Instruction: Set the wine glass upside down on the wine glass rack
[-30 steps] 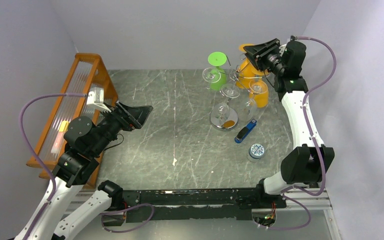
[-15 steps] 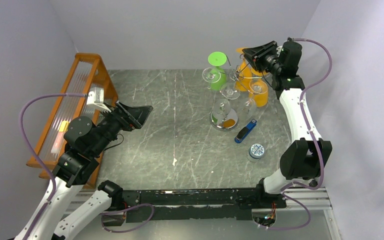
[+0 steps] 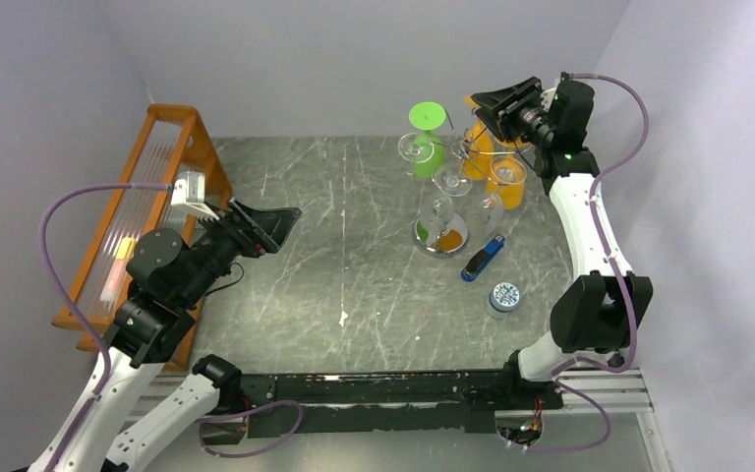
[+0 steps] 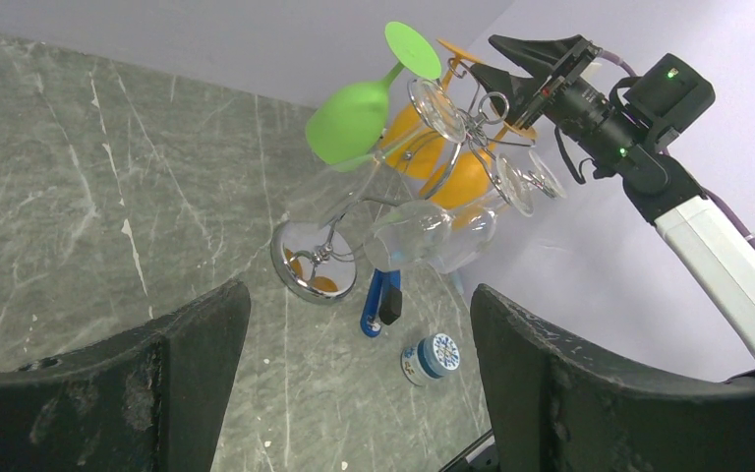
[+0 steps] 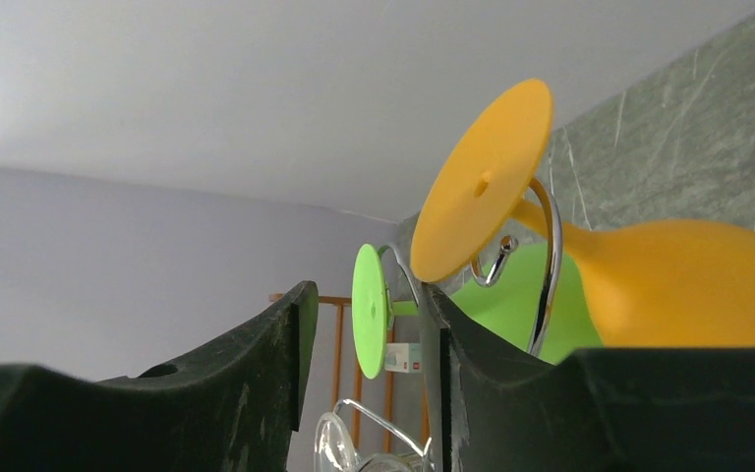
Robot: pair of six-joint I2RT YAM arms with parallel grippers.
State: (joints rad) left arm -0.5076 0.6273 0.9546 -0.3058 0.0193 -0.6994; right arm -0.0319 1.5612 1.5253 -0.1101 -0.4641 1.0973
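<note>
1. Far left, top view: an orange wooden slatted rack stands along the table edge. The left gripper hovers near it, above the table. Its own wrist view shows the jaws spread wide with nothing in them.
2. Centre-right: the wine glass rack stands upright on its mirrored base. A green glass and clear glasses hang from its arms.
3. The orange wine glass hangs at the rack's right rear, upside down. Its foot is up and its bowl down, with the long axis tilted off vertical. Only the right wrist view shows its stem inside a chrome loop. In the top view the foot is partly hidden.
4. The right gripper is at that foot, near the rack top. Its jaws are slightly parted and grip nothing. Contact with the foot: cannot tell.
5. Front-right of the base, top and left wrist views only: a blue object and a round tin.
</note>
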